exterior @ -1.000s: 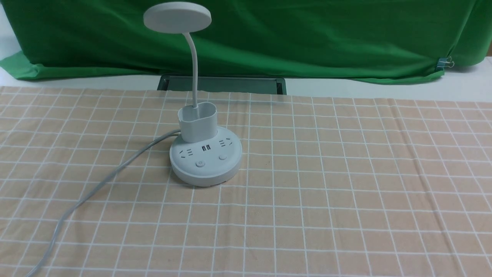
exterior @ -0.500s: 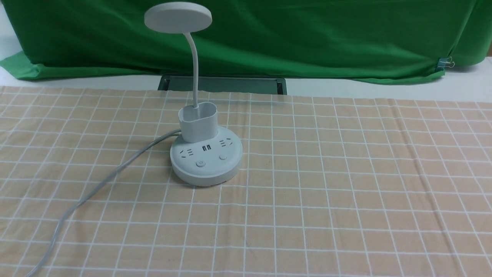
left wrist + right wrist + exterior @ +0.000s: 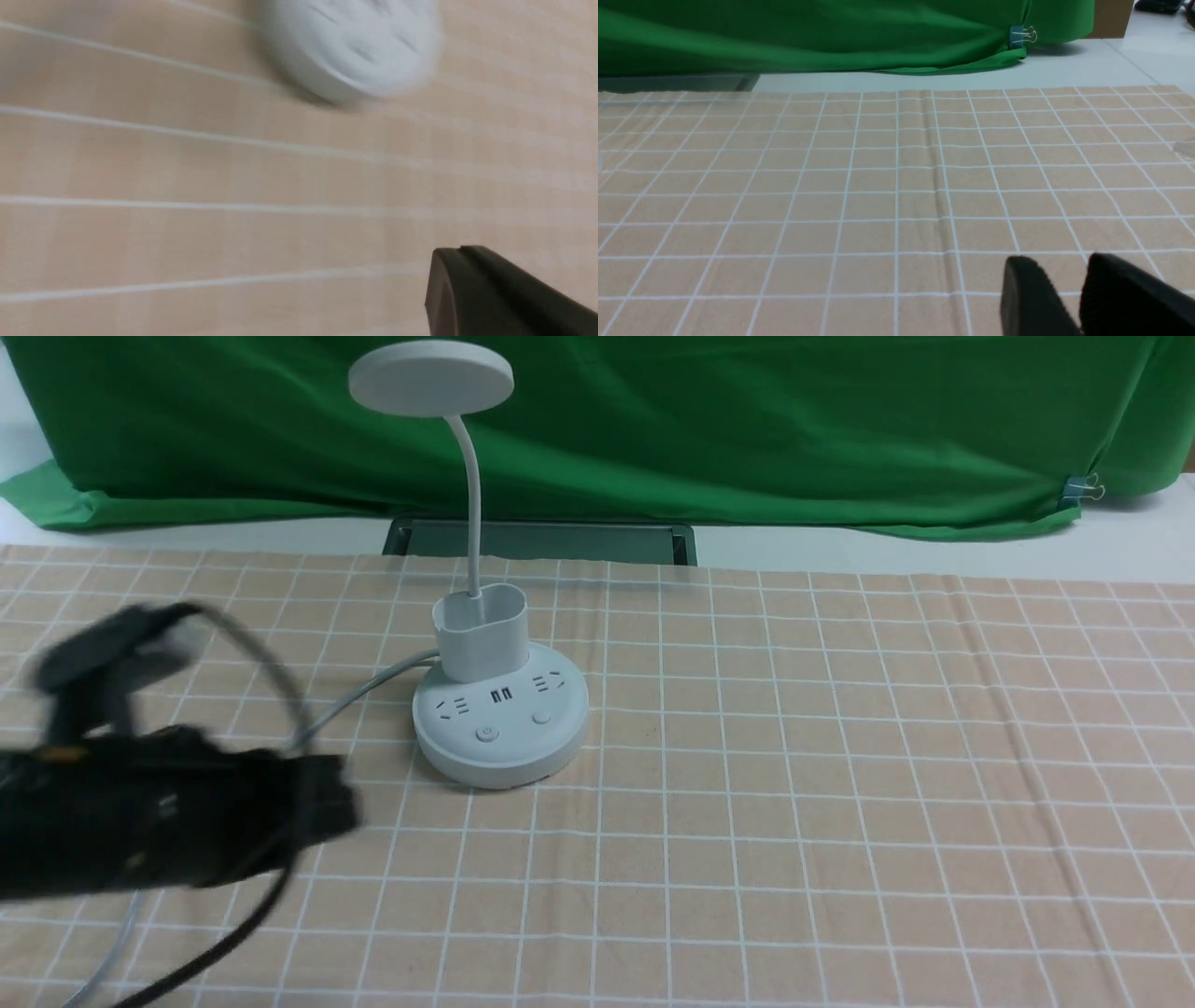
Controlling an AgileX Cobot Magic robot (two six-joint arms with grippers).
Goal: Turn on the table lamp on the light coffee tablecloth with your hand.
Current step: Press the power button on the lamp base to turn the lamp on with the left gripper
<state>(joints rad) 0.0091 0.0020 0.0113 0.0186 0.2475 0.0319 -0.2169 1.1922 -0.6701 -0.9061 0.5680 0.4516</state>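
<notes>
One white table lamp with a flat disc head, thin gooseneck and round socket base [image 3: 500,747] stands left of centre on the light coffee tablecloth with a white line grid [image 3: 840,821]. Its base carries two socket groups, two dark ports and two round buttons, the nearer-left one bearing a power symbol; no brand can be read. One grey cord [image 3: 359,693] runs from it toward the near left.

The blurred black left gripper [image 3: 322,798] hovers left and near of the base, apart from it; its jaws are clenched, holding nothing. The right gripper [image 3: 1048,284] has its jaws slightly parted, released, with cloth showing between.

Open cloth spreads right of the lamp; its far edge meets a white surface below one green backdrop cloth [image 3: 747,429] with one clip [image 3: 1075,490].
</notes>
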